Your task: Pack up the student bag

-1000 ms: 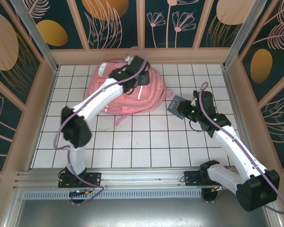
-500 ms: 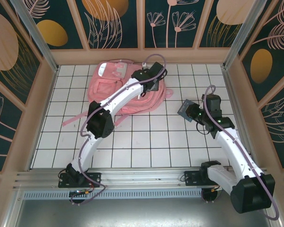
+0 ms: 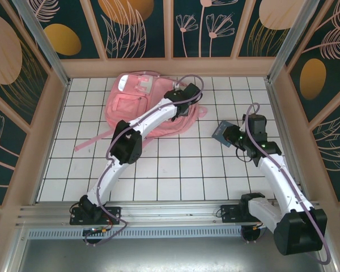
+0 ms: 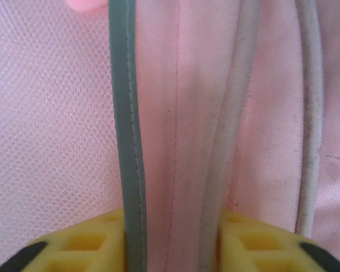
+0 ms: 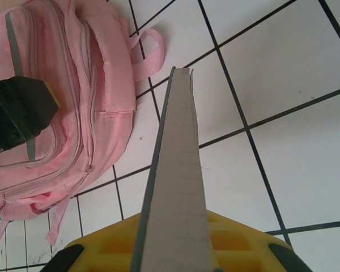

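Observation:
The student bag (image 3: 133,107) is a big pink backpack lying flat at the back of the tiled table. My left gripper (image 3: 188,95) sits on its right side. In the left wrist view its yellow fingers (image 4: 90,241) are closing on a fold of the bag's pink fabric (image 4: 175,141) with a grey stripe and white piping, so my left gripper (image 4: 173,218) is not yet shut on it. My right gripper (image 3: 229,136) hovers to the right of the bag, shut on a thin dark-covered book (image 3: 220,132). The book (image 5: 175,170) shows edge-on between the jaws, with the bag (image 5: 62,113) up left.
White tiled floor (image 3: 175,170) inside a wooden-walled enclosure (image 3: 51,113). A loose pink strap (image 3: 93,139) trails left of the bag. Open tiles lie in front of the bag, between the two arms.
My left arm has come down on the bag's right side and its jaws are closing on the fabric. The right gripper with the book has drifted slightly right.

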Robot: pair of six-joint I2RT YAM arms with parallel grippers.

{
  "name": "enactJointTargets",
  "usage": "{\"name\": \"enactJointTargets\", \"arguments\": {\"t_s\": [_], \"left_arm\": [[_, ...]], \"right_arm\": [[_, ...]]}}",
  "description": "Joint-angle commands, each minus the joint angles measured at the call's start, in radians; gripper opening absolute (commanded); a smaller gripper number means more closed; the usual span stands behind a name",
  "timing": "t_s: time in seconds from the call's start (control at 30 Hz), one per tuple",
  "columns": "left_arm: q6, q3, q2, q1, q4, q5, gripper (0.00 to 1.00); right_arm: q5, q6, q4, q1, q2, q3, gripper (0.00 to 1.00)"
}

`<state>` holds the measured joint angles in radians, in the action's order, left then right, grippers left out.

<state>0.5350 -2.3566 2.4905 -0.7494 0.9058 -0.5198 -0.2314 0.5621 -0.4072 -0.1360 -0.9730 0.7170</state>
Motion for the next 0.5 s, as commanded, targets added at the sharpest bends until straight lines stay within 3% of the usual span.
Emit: {"name": "enactJointTargets", "arguments": {"t_s": [0.0, 0.1, 0.3, 0.47], "left_arm": [[-0.036, 0.017, 0.001, 0.010, -0.004, -0.030, 0.16], [-0.038, 0.067, -0.036, 0.028, -0.030, 0.013, 0.00], [-0.062, 0.247, -0.205, 0.066, -0.167, 0.134, 0.00], [-0.109, 0.307, -0.341, 0.093, -0.188, 0.177, 0.00]], "right_arm": [[-0.022, -0.007, 0.041, 0.011, 0.027, -0.002, 0.00], [-0.022, -0.007, 0.039, 0.013, 0.031, 0.001, 0.00], [-0.033, -0.001, 0.039, 0.014, 0.037, 0.011, 0.00], [-0.059, 0.011, 0.041, 0.015, 0.036, 0.036, 0.00]]}}
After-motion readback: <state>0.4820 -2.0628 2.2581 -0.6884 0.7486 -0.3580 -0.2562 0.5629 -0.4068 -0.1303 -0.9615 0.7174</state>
